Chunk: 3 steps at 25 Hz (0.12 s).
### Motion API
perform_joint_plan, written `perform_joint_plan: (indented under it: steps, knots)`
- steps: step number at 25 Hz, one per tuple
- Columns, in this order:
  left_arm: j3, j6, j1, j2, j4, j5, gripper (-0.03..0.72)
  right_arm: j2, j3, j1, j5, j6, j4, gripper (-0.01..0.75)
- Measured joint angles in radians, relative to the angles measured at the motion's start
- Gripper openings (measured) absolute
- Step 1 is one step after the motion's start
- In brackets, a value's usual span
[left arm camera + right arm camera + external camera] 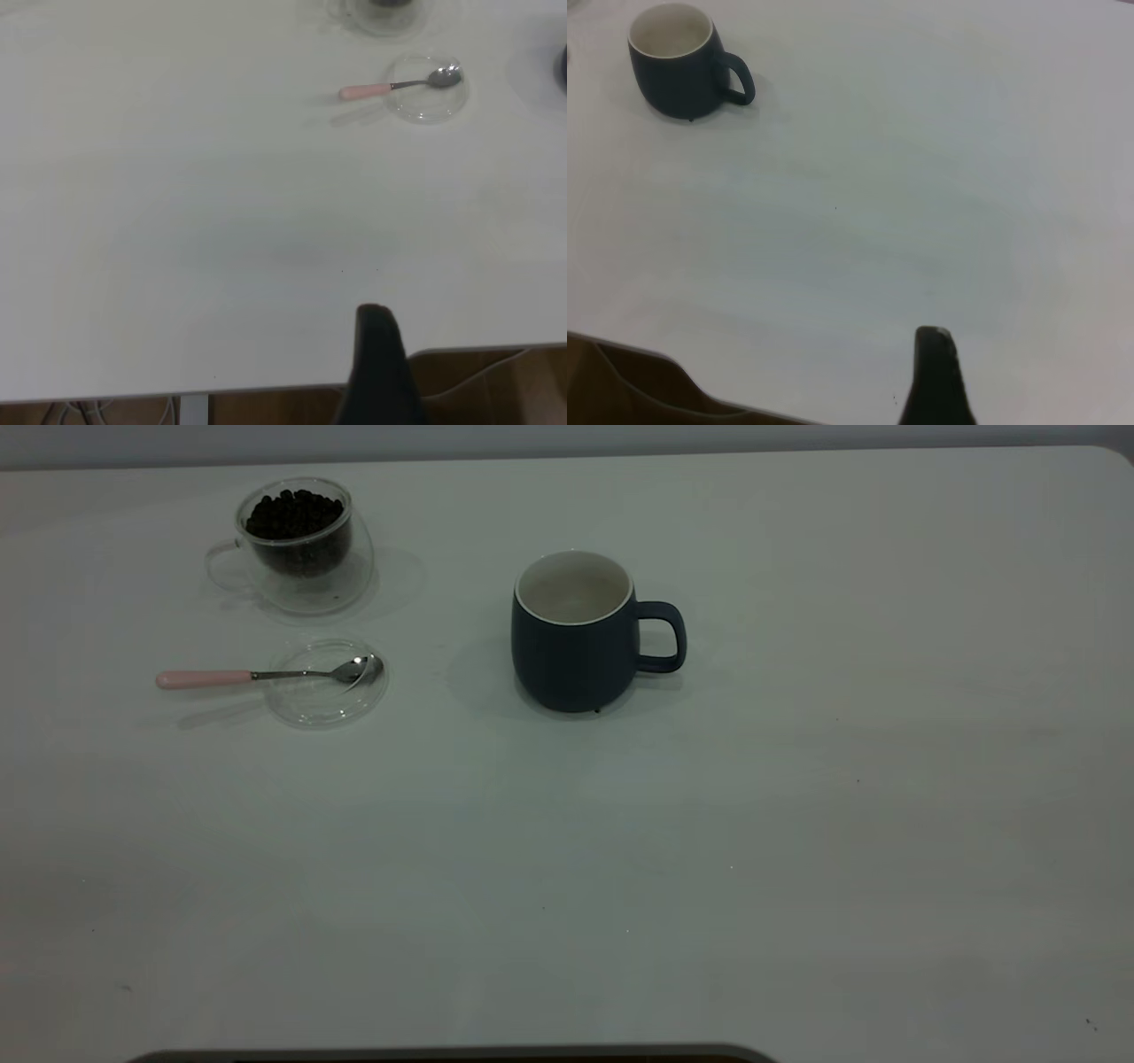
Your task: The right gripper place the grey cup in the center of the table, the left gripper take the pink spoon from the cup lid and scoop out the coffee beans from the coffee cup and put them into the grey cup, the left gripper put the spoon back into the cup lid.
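The grey cup [576, 638] stands upright near the middle of the table [620, 868], handle to the right, white inside showing nothing; the right wrist view shows it far off [678, 62]. At the back left the coffee cup [297, 549] holds a heap of coffee beans [294, 514]. In front of it lies the cup lid [326, 684], with the pink spoon [266, 676] resting across it, bowl on the lid and handle pointing left. The left gripper [379, 363] shows only as a dark shape at the table's near edge, far from the spoon [399, 86] and lid [428, 93]. The right gripper [935, 376] hangs likewise near the edge.
Neither arm appears in the exterior view. A dark strip [452, 1056] runs along that view's lower border. Brown floor and a cable [478, 381] show past the table's edge. Wide bare tabletop lies between both grippers and the objects.
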Motion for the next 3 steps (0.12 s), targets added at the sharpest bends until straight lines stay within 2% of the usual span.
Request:
perform_joint_plan:
  steps: [3]
  knots:
    - [0.0, 0.0, 0.0, 0.0, 0.0, 0.0, 0.586, 0.0, 0.0, 0.0, 0.0, 0.0, 0.0, 0.588]
